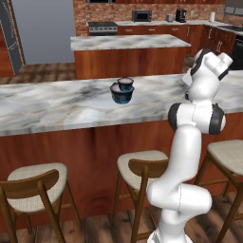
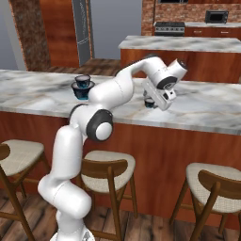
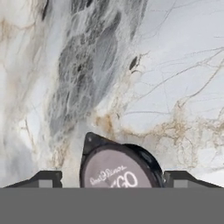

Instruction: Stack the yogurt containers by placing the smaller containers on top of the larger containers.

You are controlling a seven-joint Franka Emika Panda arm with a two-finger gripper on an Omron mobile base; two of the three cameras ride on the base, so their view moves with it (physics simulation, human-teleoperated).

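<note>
Wooden stools (image 1: 142, 166), marble counter (image 1: 57, 104); island (image 1: 128, 42), brick wall (image 1: 142, 5)

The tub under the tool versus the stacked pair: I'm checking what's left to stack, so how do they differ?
The tub under the tool stands alone on the marble counter; the stacked pair is one tub on a wider tub. The lone tub sits between the open tool's fingertips; the pair stands away from it. The lone tub looks smaller than the pair's lower tub. All are dark and blue.
</note>
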